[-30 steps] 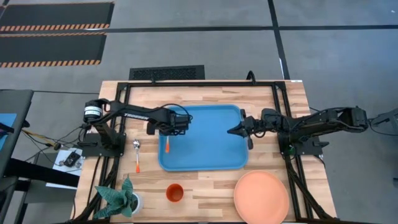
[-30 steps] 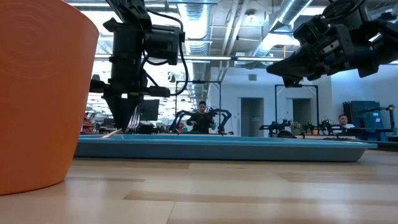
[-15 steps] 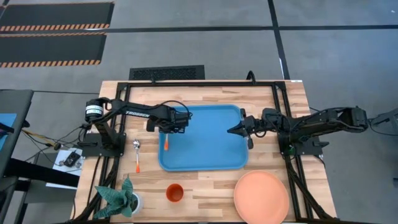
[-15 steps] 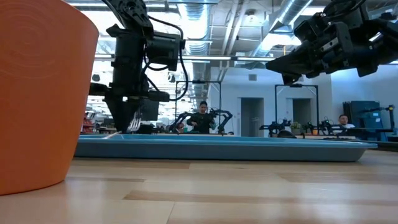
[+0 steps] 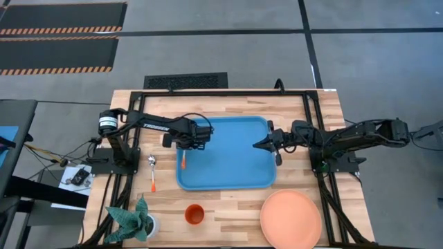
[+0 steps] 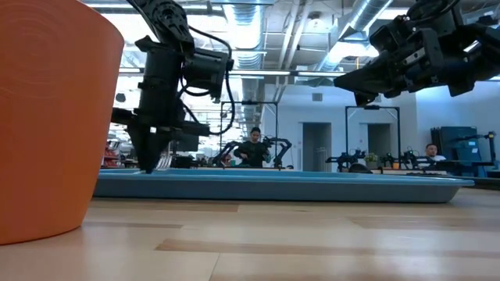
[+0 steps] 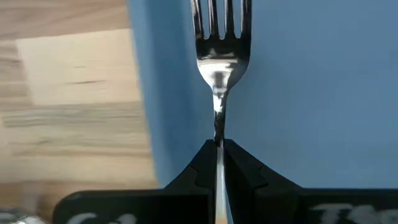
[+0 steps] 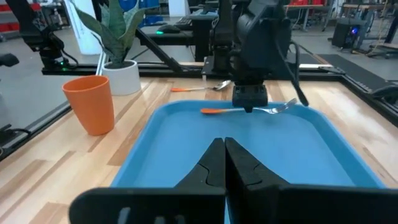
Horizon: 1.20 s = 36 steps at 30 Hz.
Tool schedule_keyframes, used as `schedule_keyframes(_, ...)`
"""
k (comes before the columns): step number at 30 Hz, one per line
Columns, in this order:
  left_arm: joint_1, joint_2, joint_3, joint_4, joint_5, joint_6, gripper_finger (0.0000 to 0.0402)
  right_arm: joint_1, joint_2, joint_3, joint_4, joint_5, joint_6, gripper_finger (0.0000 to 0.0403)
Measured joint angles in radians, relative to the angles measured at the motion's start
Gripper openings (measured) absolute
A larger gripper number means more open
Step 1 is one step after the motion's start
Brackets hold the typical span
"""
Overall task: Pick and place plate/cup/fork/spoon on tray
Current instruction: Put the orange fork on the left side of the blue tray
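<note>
My left gripper [image 5: 185,140] is shut on the fork [image 7: 220,56], low over the left end of the blue tray [image 5: 232,169]. The fork's orange handle [image 5: 183,161] points toward the table's near edge. In the right wrist view the fork [image 8: 273,109] lies level under the left gripper [image 8: 249,107]. My right gripper [image 5: 261,145] is shut and empty above the tray's right rim. The spoon [image 5: 152,173] lies on the table left of the tray. The cup [image 5: 194,214] and the plate [image 5: 291,219] stand on the table near its front edge. My left gripper pinches the fork's thin silver neck [image 7: 218,132] between its two fingers, just behind the tined head. The fingers come from above, pointing down, and lie across the fork. The fork sits level, close over the tray's floor; whether it touches the tray I cannot tell.
A white pot with a green plant [image 5: 135,220] stands at the near left corner, beside the cup. A black frame [image 5: 208,93] runs along the table's far and side edges. The tray's floor [image 8: 261,155] is bare between the two grippers.
My left gripper has gone a little lower with the fork. The fork has stayed level and low over the tray's left end.
</note>
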Motion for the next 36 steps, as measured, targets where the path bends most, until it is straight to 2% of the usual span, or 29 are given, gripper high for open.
schedule_keyframes(24,0.006,0.040,0.005,0.035,0.037,0.004,0.0001,0.000,0.000,0.000,0.003,0.000,0.000,0.0008)
schedule_keyframes(32,0.006,0.040,0.005,0.034,0.040,-0.013,0.0042,0.000,0.000,0.000,0.003,0.000,0.000,0.0008)
schedule_keyframes(36,0.006,0.040,0.005,0.030,0.042,-0.013,0.0049,0.000,0.000,0.000,0.003,0.000,0.000,0.0008)
